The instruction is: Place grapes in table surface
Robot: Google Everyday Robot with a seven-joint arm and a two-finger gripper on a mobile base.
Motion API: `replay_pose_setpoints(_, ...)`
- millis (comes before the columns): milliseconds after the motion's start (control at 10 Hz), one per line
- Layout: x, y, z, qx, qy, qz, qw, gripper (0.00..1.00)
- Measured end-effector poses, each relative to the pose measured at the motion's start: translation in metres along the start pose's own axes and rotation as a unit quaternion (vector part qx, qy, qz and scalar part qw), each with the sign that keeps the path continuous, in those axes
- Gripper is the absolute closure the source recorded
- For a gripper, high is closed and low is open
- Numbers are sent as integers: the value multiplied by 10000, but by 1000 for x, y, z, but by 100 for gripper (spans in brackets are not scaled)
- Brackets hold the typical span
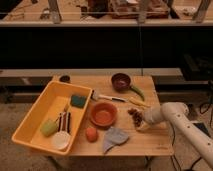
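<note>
The grapes (135, 116), a small dark reddish-brown bumpy cluster, lie on the light tan wooden table surface (155, 142) to the right of the orange bowl (103, 114). My gripper (143, 121) comes in from the right on a white arm and sits right at the grapes' right side, low over the tabletop. The arm's wrist hides the contact between the gripper and the grapes.
A yellow bin (37, 117) on the table's left holds a green sponge (77, 100), a white disc and other items. A dark brown bowl (120, 81), a green pepper (137, 91), a knife-like tool (107, 97), an orange fruit (91, 134) and a grey cloth (114, 138) lie around.
</note>
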Motion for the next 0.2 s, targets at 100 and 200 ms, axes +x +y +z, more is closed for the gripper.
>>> replay_pose_setpoints(100, -3, 0, -5, -13, 14, -22, 10000, 20)
replay_pose_setpoints(200, -8, -2, -19, -44, 23, -3, 10000, 20)
